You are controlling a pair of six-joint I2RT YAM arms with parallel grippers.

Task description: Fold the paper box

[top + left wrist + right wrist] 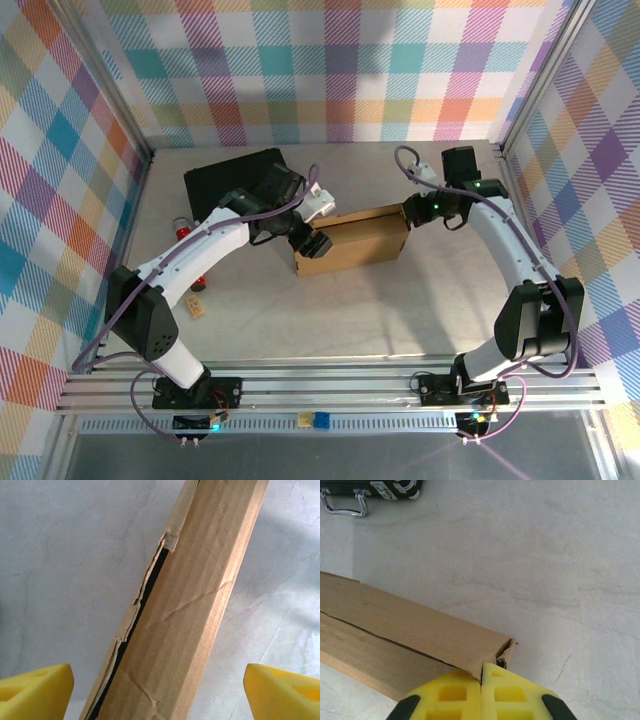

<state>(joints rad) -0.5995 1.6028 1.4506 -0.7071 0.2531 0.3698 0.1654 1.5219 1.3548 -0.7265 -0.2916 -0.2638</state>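
The paper box [352, 240] is a tall, narrow brown cardboard box standing in the middle of the table. My left gripper [312, 241] hovers over its left end. In the left wrist view the gripper [159, 695] is open: its yellow fingers [35, 692] stand wide apart on either side of the box [195, 605], apart from it. A dark slit runs along the box's ragged left edge. My right gripper [408, 212] is at the box's right end. In the right wrist view this gripper [481, 687] is shut, pinching the corner edge of the box [410, 625].
A black case [235, 180] with a metal handle [345, 507] lies behind the box at the back left. Small red items [184, 230] and a small wooden piece [196, 303] sit by the left arm. Plaid walls close in the table on three sides.
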